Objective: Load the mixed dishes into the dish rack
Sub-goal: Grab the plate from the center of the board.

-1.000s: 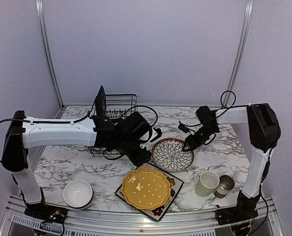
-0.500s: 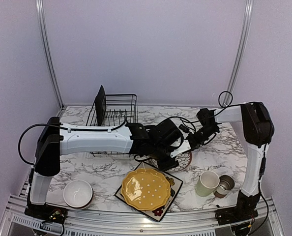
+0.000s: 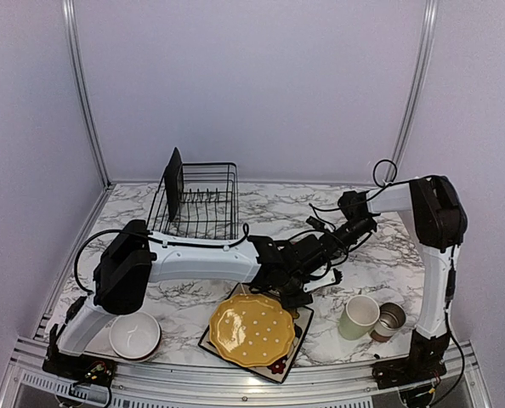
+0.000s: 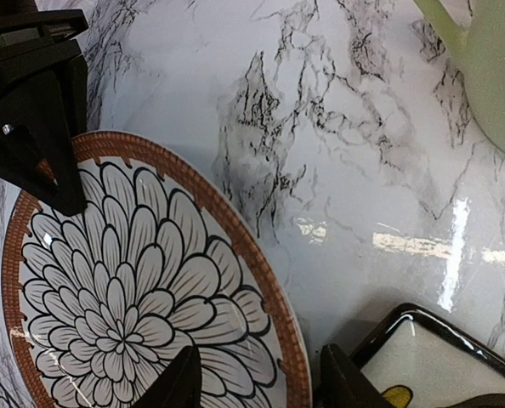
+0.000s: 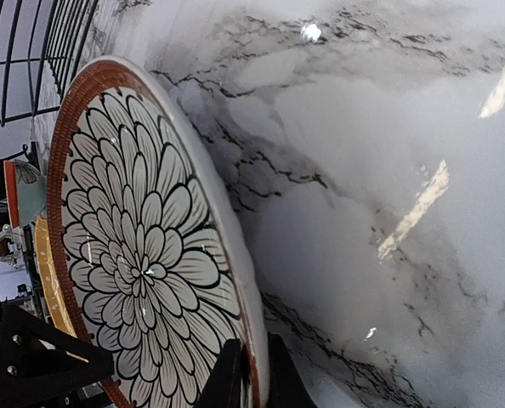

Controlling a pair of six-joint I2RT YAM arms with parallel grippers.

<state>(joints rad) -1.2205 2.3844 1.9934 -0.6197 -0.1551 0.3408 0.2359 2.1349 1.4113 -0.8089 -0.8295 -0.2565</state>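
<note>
A round plate with a black-and-white flower pattern and a brown rim (image 4: 125, 289) lies on the marble between both arms. My right gripper (image 5: 254, 378) is shut on its far rim, and the plate (image 5: 142, 246) looks tilted in the right wrist view. My left gripper (image 4: 261, 387) is open, its fingers straddling the near rim. The dish rack (image 3: 203, 202) stands at the back left with a black square plate (image 3: 174, 182) upright in it. A yellow dotted plate (image 3: 251, 328) rests on a black-rimmed cream square plate (image 3: 280, 365). A white bowl (image 3: 135, 333), a pale green mug (image 3: 358, 316) and a grey-brown cup (image 3: 389, 320) stand near the front.
The left arm (image 3: 193, 259) stretches low across the middle of the table, just in front of the rack. The green mug (image 4: 499, 68) and a corner of the black-rimmed cream square plate (image 4: 439, 357) lie close to the left gripper. Cables hang by the right arm.
The left arm has swung right from beside the rack to the flower plate. The right gripper has shut on the plate's rim.
</note>
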